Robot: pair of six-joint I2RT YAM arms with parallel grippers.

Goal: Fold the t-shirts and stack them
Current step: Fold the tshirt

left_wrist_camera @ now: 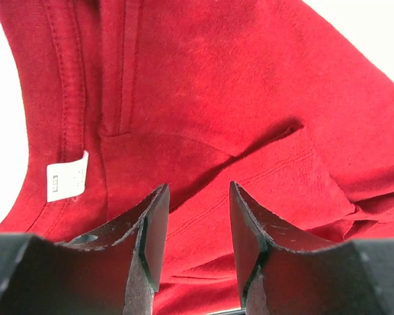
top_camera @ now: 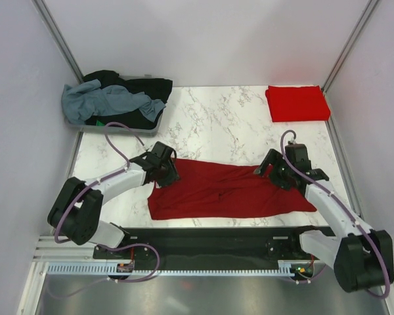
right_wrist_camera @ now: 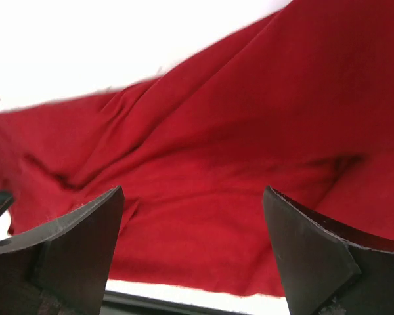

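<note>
A dark maroon-red t-shirt [top_camera: 230,190] lies spread and wrinkled across the near part of the marble table. My left gripper [top_camera: 165,172] hovers over its upper left corner. In the left wrist view its jaws [left_wrist_camera: 198,186] stand partly apart with nothing between them, just above the shirt [left_wrist_camera: 217,85], near its white label [left_wrist_camera: 67,176]. My right gripper [top_camera: 270,167] sits over the shirt's upper right corner, wide open [right_wrist_camera: 194,190] above the cloth [right_wrist_camera: 249,131]. A brighter red t-shirt [top_camera: 297,103], folded to a rectangle, rests at the far right.
A grey tray [top_camera: 111,128] at the far left holds a heap of t-shirts: grey-blue [top_camera: 98,100], black [top_camera: 144,88] and a bit of green [top_camera: 100,123]. Bare marble [top_camera: 217,118] lies between tray and folded shirt. Walls close in on both sides.
</note>
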